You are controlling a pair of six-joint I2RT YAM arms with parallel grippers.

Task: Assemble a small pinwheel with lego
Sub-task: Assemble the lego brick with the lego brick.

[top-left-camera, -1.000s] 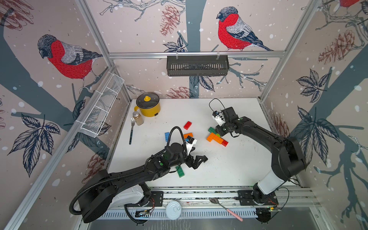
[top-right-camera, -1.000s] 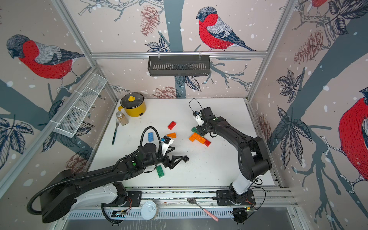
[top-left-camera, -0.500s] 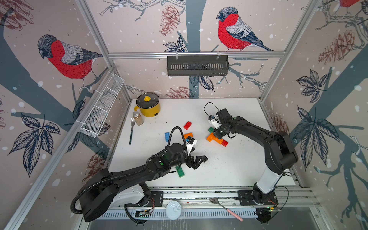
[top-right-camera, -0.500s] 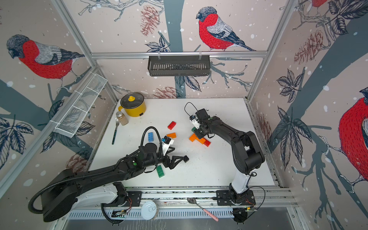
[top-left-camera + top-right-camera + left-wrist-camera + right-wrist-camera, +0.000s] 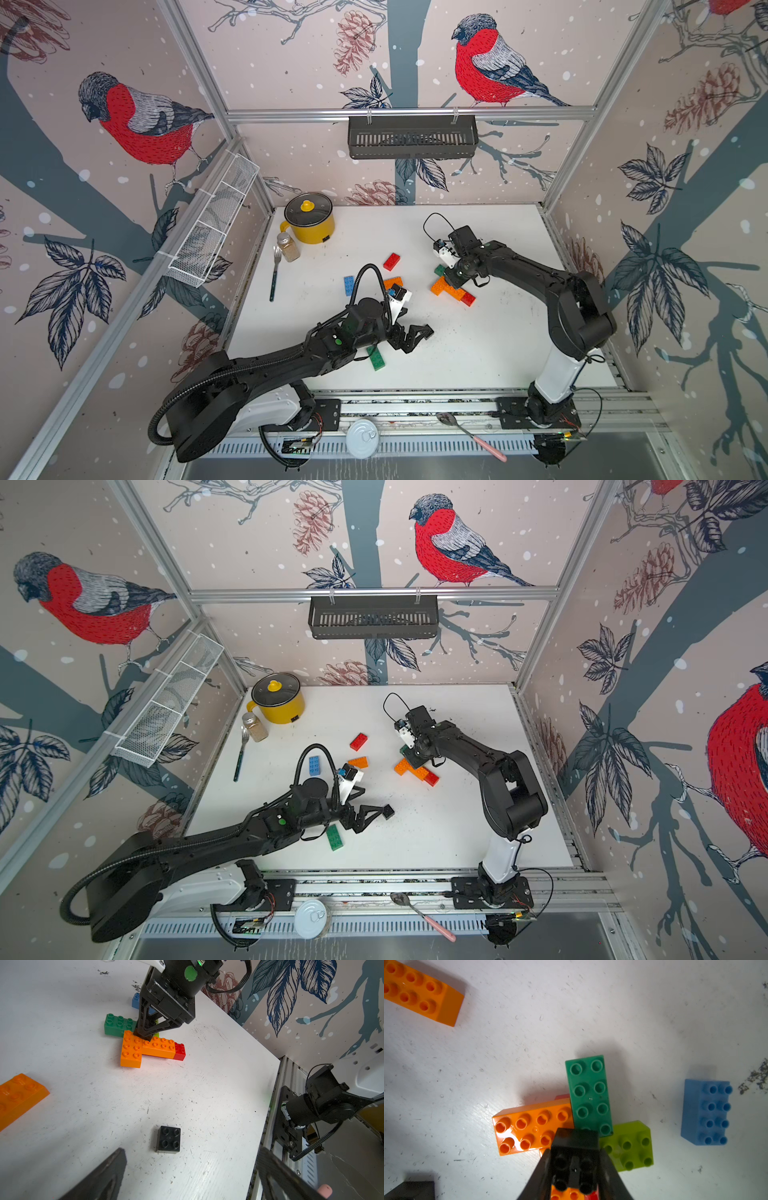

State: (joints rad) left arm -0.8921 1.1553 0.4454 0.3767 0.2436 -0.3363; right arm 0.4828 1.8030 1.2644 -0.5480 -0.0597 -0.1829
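The lego pinwheel (image 5: 445, 286) lies mid-table: two orange bricks (image 5: 133, 1049), a red (image 5: 179, 1051), a dark green (image 5: 589, 1095) and a lime one (image 5: 631, 1145), fanned out. My right gripper (image 5: 575, 1169) is shut on a small black square brick (image 5: 575, 1159), just above the pinwheel's centre. My left gripper (image 5: 190, 1178) stands open near the table's front, with a second black square brick (image 5: 168, 1142) on the table just ahead of its fingers. Loose red (image 5: 391, 261), blue (image 5: 349, 285), orange (image 5: 392, 283) and dark green (image 5: 375, 357) bricks lie around.
Another blue brick (image 5: 706, 1111) sits close behind the pinwheel. A yellow pot (image 5: 309, 218), spice jar (image 5: 288, 247) and fork (image 5: 274, 274) stand at the back left. A pink-handled spoon (image 5: 473, 436) and a tin lid (image 5: 362, 432) lie on the front rail.
My right gripper, with the black brick, has shifted a little left and down over the pinwheel's centre. The left arm has not moved.
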